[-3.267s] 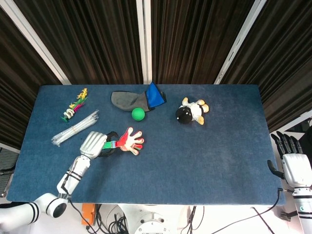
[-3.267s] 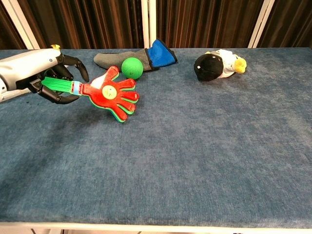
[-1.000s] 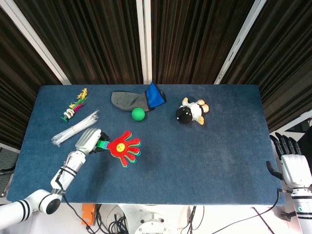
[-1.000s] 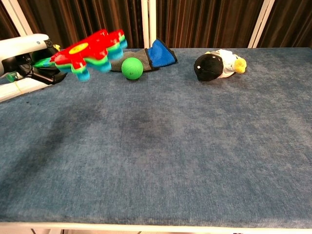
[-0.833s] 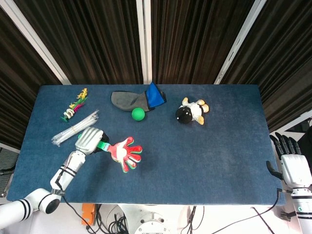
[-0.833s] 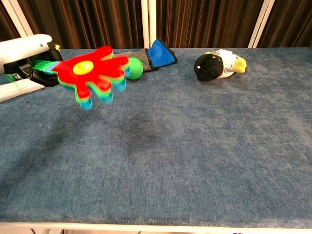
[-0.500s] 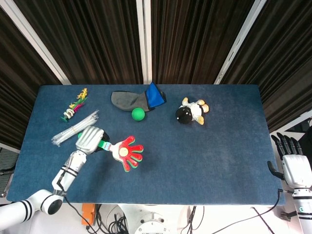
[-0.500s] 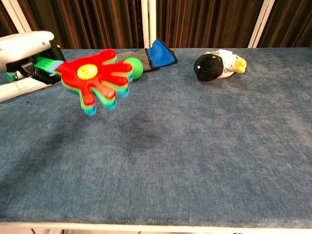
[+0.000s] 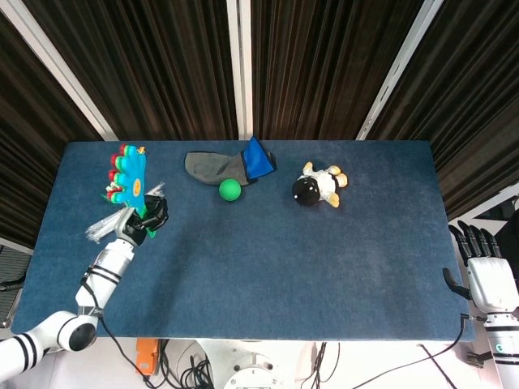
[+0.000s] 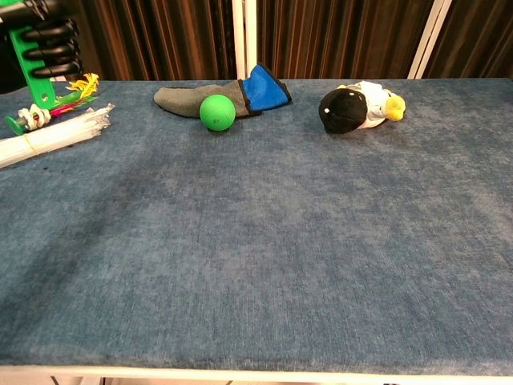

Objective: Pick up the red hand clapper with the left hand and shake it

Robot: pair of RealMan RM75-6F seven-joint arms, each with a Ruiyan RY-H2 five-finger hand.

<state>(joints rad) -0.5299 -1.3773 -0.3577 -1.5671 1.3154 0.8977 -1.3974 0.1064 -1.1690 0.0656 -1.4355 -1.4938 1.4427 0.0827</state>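
The hand clapper (image 9: 129, 176) stands upright in the air over the table's left end, showing blue, green and red layers in the head view. My left hand (image 9: 147, 214) grips its handle. In the chest view only the green handle (image 10: 35, 76) shows at the top left, with the dark fingers (image 10: 51, 43) of that hand wrapped round it; the clapper's head is out of frame above. My right hand (image 9: 486, 266) hangs beyond the table's right edge, fingers straight and apart, holding nothing.
A green ball (image 9: 230, 190) lies against a grey and blue sock (image 9: 212, 166) at the back. A black and white plush toy (image 9: 318, 186) lies to their right. A bundle of clear straws (image 10: 53, 135) and a feathered toy (image 10: 50, 107) lie under the raised clapper on the blue table (image 9: 324, 267).
My left hand has swung the clapper up from lying level over the table to upright at the far left. Its head has left the chest view. The right hand has not moved.
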